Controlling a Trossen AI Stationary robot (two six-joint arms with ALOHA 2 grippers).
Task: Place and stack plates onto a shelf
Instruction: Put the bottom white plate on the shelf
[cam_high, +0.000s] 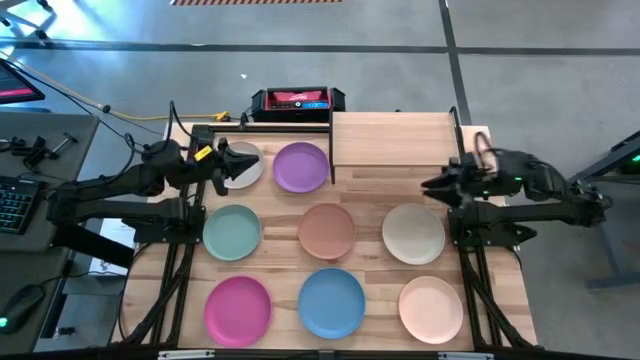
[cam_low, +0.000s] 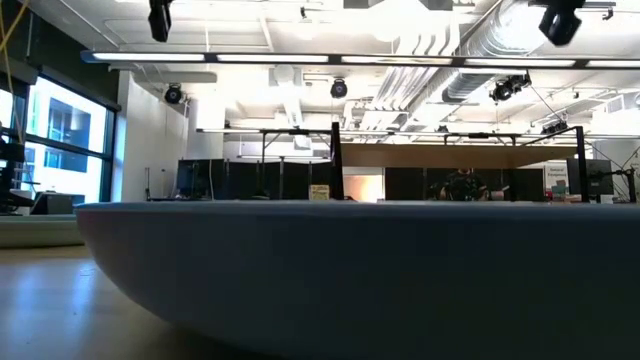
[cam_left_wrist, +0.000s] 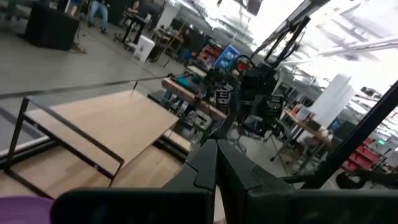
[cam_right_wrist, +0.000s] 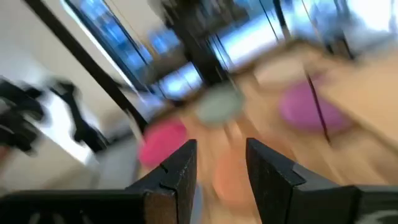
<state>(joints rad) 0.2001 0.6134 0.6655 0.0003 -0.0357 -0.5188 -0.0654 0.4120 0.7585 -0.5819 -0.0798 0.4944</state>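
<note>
Eight plates lie flat on the tabletop in the high view: white (cam_high: 246, 176), purple (cam_high: 300, 167), mint (cam_high: 232, 232), terracotta (cam_high: 327, 230), cream (cam_high: 413, 234), pink (cam_high: 238, 308), blue (cam_high: 331, 301) and peach (cam_high: 431, 308). The shelf (cam_high: 395, 138) stands at the far right and is bare. My left gripper (cam_high: 243, 160) is above the white plate, level and shut (cam_left_wrist: 216, 167), with nothing between its fingers. My right gripper (cam_high: 428, 185) is open (cam_right_wrist: 221, 168) and empty, above the table between the shelf and the cream plate.
A black and red box (cam_high: 298, 100) sits beyond the table's far edge. The shelf's thin black frame (cam_left_wrist: 68, 127) stands up from the table beside the purple plate. The blue plate's rim (cam_low: 350, 270) fills the low view.
</note>
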